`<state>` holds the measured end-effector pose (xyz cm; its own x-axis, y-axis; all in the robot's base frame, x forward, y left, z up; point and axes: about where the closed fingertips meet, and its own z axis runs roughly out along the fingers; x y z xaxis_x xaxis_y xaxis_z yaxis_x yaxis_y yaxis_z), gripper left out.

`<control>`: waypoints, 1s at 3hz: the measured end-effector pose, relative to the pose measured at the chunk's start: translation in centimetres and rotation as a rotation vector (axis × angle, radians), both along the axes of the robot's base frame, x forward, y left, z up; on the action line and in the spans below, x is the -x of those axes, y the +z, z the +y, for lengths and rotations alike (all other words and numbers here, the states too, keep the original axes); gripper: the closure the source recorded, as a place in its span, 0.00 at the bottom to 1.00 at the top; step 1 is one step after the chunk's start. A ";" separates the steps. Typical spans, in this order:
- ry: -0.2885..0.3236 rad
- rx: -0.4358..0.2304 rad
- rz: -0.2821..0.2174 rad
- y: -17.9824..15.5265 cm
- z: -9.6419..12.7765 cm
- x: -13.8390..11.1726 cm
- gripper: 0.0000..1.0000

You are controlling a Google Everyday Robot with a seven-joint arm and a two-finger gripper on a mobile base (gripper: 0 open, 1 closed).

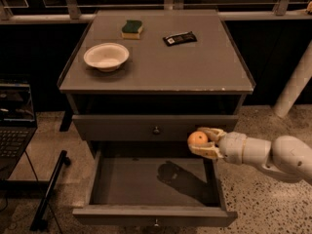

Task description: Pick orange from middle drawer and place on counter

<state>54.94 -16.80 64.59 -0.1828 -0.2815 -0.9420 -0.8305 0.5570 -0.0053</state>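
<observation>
My gripper (199, 141) is shut on the orange (197, 139), a small round orange fruit. It holds the fruit above the right rear part of the middle drawer (151, 182), which is pulled open and has nothing inside but the arm's shadow. The fruit is level with the front of the shut grey drawer (156, 127) above. My white arm (263, 152) comes in from the right. The counter (161, 57) is the flat grey top of the cabinet, higher up.
On the counter stand a white bowl (106, 56) at the left, a green and yellow sponge (132, 28) at the back and a dark snack bar (180, 38). A laptop (14, 126) sits at the left. A white post (295, 82) stands at the right.
</observation>
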 end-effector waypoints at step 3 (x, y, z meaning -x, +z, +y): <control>0.028 0.025 -0.123 8.9 -0.4 0.8 1.00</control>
<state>54.16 -17.20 73.47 -0.0582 -0.3090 -0.9493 -0.8381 0.5318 -0.1217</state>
